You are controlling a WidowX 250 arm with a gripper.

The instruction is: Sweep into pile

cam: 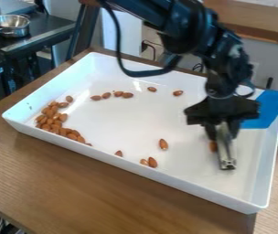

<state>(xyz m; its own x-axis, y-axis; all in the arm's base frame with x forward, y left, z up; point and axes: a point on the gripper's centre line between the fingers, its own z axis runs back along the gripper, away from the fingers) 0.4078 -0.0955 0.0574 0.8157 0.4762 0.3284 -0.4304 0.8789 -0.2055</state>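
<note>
Almonds (57, 123), brown and teardrop-shaped, lie scattered in a big white rectangular tray (129, 165), most of them bunched at its left end in a curved heap whose tail runs along the near wall. Four sit in a short row toward the far side, with two single ones to the right of that row. Closer to the near wall, right of the heap, there are four more, two of those side by side. Another shows partly behind a narrow silver metal tool (226, 153), which points down over the right part of the tray. That tool is in the black two-finger gripper (223, 136), whose jaws are closed on its upper part, though the exact gap between them is hard to tell. Above, the black arm (220, 57) comes in from the top edge, a dark cable looping at its left. A bright blue sheet (264, 109) lies across the tray's far right corner and runs out past the rim. Everything rests on a brown wood-grain table (74, 176), and at upper left a shiny round metal bowl (11, 30) stands on a dark counter (46, 30)
</note>
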